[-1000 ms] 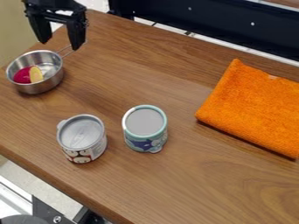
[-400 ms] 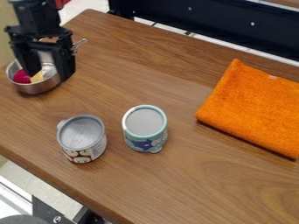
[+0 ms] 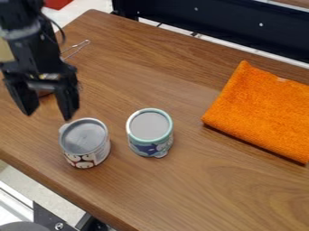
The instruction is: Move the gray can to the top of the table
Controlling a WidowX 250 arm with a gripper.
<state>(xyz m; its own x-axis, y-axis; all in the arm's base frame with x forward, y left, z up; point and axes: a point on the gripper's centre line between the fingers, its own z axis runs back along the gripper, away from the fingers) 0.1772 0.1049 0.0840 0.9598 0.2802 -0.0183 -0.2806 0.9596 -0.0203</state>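
- Claw [image 3: 47,115] spread: two black fingers well apart, tips pointing down.
- It's over the left part of the desk [image 3: 133,194], up and left of the gray can [image 3: 84,137] in the camera view. One fingertip is near the can's rim, the other farther left.
- Gray can: upright on the desk, left side of the view, near the long edge that runs down to the lower right. Gray top facing up, small lug on the left of the rim, red and white round figures low on the side.
- Teal-rimmed can [image 3: 149,131]: upright, just right of the gray can, wood showing between the two. Gray top inside the teal ring, dark blue and teal pattern on its side.
- Orange cloth [image 3: 262,113]: folded, lying flat at the right, well apart from both cans. Pale patch near its upper edge; the view's right edge cuts it off.
- Wire handle [image 3: 75,48]: thin metal loop behind the arm [image 3: 29,47], upper left. What it's attached to is mostly hidden by arm and claw, can't tell more.
- Arm: black, in from the upper left, thin black cable [image 3: 60,31] bowed out on its right side.
- Dark panel [image 3: 211,27]: runs along beyond the far edge of the desk.
- Red item [image 3: 57,3]: top left, past the desk, cut off by the view's top edge.
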